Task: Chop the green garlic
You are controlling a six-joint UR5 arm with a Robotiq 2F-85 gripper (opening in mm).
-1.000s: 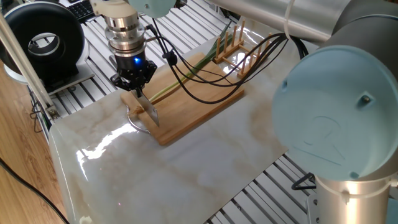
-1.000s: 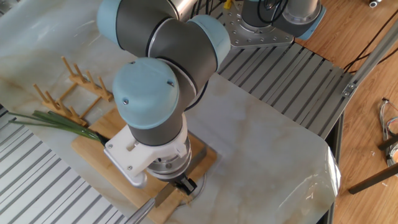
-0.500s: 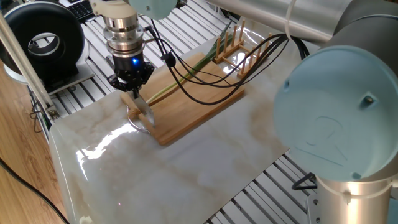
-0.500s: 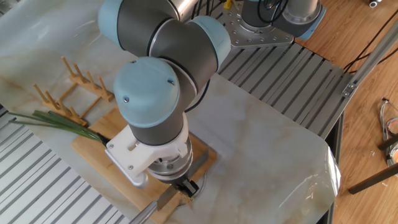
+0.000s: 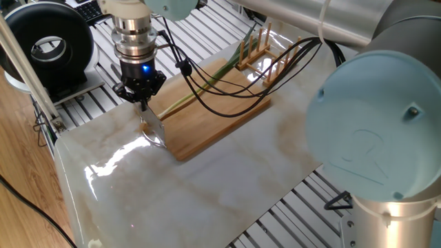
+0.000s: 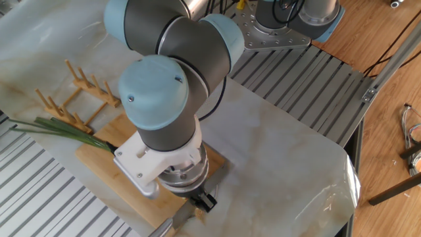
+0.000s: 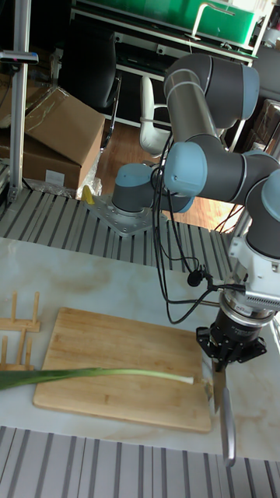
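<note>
The green garlic lies lengthwise on the wooden board, its pale end near the board's right end and its green leaves running off the left edge. In one fixed view the green garlic crosses the board diagonally. My gripper is shut on a knife just past the stalk's pale end, beside the board's short edge. The blade points down toward the marble top. The arm hides the stalk's pale end in the other fixed view, where only the leaves show.
A wooden slotted rack stands at the board's far end, by the garlic leaves. Black cables loop over the board. A black round device sits off the table's corner. The white marble top ends at slatted metal rails.
The gripper with the knife has shifted sideways, from over the board's end to just beyond its short edge. The garlic has not moved.
</note>
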